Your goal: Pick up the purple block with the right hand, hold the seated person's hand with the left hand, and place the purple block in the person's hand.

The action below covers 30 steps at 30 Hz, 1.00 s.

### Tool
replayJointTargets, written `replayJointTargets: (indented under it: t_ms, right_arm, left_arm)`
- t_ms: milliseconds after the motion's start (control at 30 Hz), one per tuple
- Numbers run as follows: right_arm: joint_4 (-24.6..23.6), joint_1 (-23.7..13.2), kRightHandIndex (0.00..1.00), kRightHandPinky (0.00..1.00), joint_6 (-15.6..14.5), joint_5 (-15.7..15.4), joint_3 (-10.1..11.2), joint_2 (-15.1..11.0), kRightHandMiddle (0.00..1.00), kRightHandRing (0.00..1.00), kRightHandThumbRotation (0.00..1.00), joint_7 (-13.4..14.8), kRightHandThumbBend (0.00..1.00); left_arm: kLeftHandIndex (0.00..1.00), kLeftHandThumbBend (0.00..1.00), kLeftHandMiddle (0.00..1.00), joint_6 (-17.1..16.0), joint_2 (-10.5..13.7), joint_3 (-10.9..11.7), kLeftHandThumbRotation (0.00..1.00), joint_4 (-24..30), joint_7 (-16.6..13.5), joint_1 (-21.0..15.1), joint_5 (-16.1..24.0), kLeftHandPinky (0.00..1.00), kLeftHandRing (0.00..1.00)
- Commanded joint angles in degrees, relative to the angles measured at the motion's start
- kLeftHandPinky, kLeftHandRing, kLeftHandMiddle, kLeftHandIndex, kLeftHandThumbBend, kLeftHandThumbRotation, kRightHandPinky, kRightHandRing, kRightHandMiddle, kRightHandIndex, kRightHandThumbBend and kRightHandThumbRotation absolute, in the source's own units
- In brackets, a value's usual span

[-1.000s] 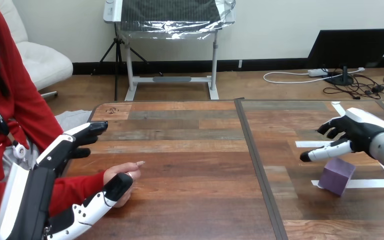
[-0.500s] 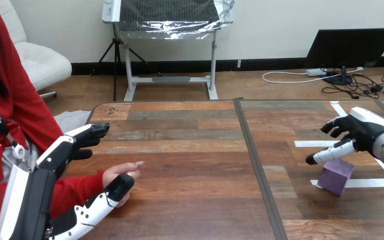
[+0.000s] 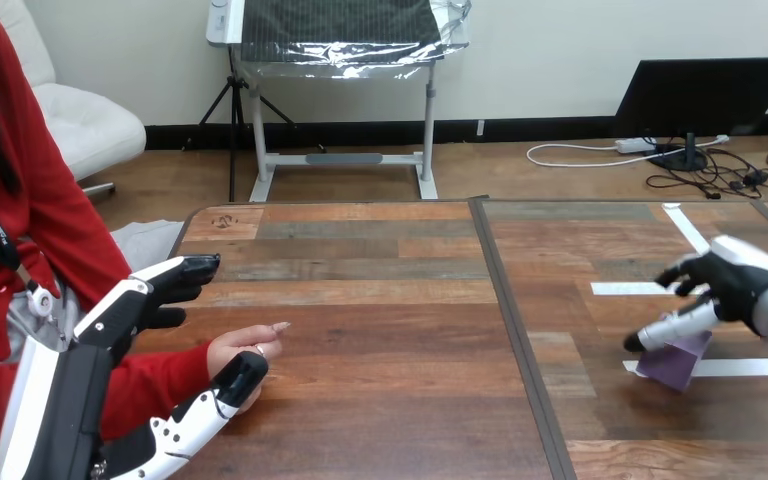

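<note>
Reaching for both targets, neither grasp closed yet.
Left hand (image 3: pixel 125 300) is spread, thumb touching the person's hand (image 3: pixel 242 345) on the wooden table (image 3: pixel 380 300). At the right, the purple block (image 3: pixel 672 362) sits unlifted beneath the right hand (image 3: pixel 735 282), its fingers loose and unclosed. Gripping, lifting and handover remain.

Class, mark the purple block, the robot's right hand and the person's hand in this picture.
purple block (image 3: pixel 676 364): head view, on its visible purple face.
right hand (image 3: pixel 732 284): head view, on the black palm.
person's hand (image 3: pixel 236 343): head view, on its bare upper side.
</note>
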<state>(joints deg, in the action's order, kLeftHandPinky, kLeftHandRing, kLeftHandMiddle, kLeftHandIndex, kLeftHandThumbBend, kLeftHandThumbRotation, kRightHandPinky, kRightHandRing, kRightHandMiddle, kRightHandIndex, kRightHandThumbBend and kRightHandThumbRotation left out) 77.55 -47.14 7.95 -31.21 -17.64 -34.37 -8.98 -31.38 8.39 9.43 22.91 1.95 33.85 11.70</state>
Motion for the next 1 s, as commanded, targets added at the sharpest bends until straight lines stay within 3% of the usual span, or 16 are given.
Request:
replayJointTargets:
  t_ms: [0,367,967]
  right_arm:
    - [-0.07,-0.63,0.84,0.79,-0.3,-0.22,-0.24,-1.61,0.86,0.86,0.32,-0.1,0.86]
    - [-0.3,-0.73,0.85,0.71,-2.22,-1.51,-1.49,-1.32,0.88,0.85,0.36,-2.29,0.87]
    - [-0.2,-0.73,0.86,0.7,-2.8,-3.32,-3.37,-1.12,0.88,0.84,0.4,-4.95,0.84]
  left_arm:
    - [0.75,0.65,0.77,-0.14,0.21,-0.26,0.54,3.29,0.1,-1.34,0.09,0.71,0.77]
    - [0.75,0.63,0.78,0.17,0.34,-0.22,0.51,3.88,0.47,-0.99,-0.36,0.7,0.77]
    - [0.73,0.62,0.75,-1.34,-0.44,-0.01,0.45,3.97,-0.46,-1.75,-0.21,0.67,0.74]
